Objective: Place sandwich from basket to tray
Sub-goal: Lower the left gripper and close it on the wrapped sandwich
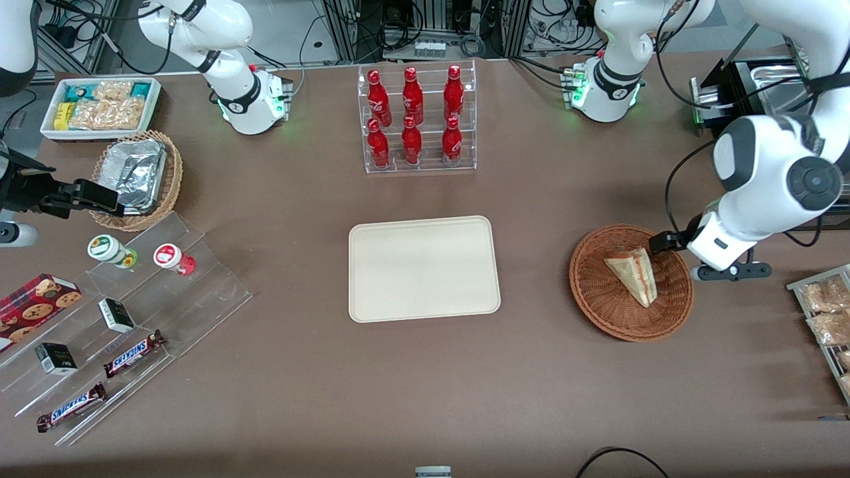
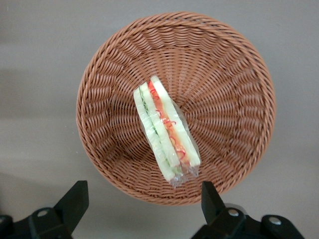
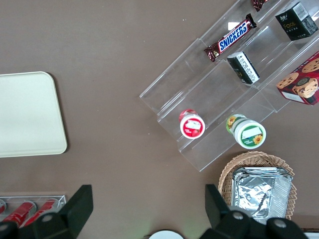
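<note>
The sandwich [image 1: 634,273] [image 2: 164,127], a plastic-wrapped white wedge showing red and green filling, lies in the reddish-brown woven basket [image 1: 597,299] [image 2: 224,99]. My left gripper [image 1: 664,243] [image 2: 142,199] hovers above the basket's rim, just off the sandwich's wide end. It is open, its black fingers [image 2: 76,199] spread wide with nothing between them. The cream tray [image 1: 423,268] [image 3: 27,114] lies bare at the table's middle, beside the basket toward the parked arm's end.
A clear rack of red bottles [image 1: 418,119] stands farther from the camera than the tray. Toward the parked arm's end are a stepped acrylic rack [image 1: 126,318] with snacks, a tan foil-filled basket [image 1: 136,176] and a white bin [image 1: 99,106]. Snack packets [image 1: 827,312] lie at the working arm's end.
</note>
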### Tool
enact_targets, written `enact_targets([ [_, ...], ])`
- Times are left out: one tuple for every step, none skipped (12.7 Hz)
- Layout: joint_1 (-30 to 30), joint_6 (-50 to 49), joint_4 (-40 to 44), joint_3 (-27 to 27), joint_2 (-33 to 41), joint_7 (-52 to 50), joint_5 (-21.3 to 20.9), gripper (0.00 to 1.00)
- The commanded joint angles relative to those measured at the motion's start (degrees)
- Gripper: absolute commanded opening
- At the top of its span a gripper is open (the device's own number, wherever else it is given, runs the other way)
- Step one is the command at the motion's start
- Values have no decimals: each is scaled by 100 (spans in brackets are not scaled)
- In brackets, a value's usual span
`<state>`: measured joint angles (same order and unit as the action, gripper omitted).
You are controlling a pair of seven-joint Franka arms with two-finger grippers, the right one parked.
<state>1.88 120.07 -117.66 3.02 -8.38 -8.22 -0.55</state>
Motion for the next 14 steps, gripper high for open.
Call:
enact_targets([
  [-12, 218, -11, 32, -67, -1125, -33, 100],
  [-73, 271, -11, 40, -120, -1529, -33, 100],
  [-143, 367, -20, 41, -181, -1864, -16, 100],
  [-152, 498, -64, 41, -216, -2207, -16, 100],
  [-196, 595, -107, 41, -243, -2515, -7, 100],
  [-257, 727, -151, 41, -295, -2796, -7, 100],
  [-275, 833, -187, 41, -322, -2895, -16, 100],
  [-363, 912, -196, 41, -383, -2913, -16, 100],
  [-407, 956, -196, 32, -419, -2913, -16, 100],
  [-416, 1018, -222, 32, -480, -2913, -16, 100],
  [-416, 1079, -240, 32, -533, -2913, -16, 100],
  [-416, 1141, -283, 32, -559, -2905, -33, 100],
  [-416, 1228, -362, 32, -568, -2896, -51, 100],
  [-416, 1281, -441, 32, -560, -2887, -60, 100],
])
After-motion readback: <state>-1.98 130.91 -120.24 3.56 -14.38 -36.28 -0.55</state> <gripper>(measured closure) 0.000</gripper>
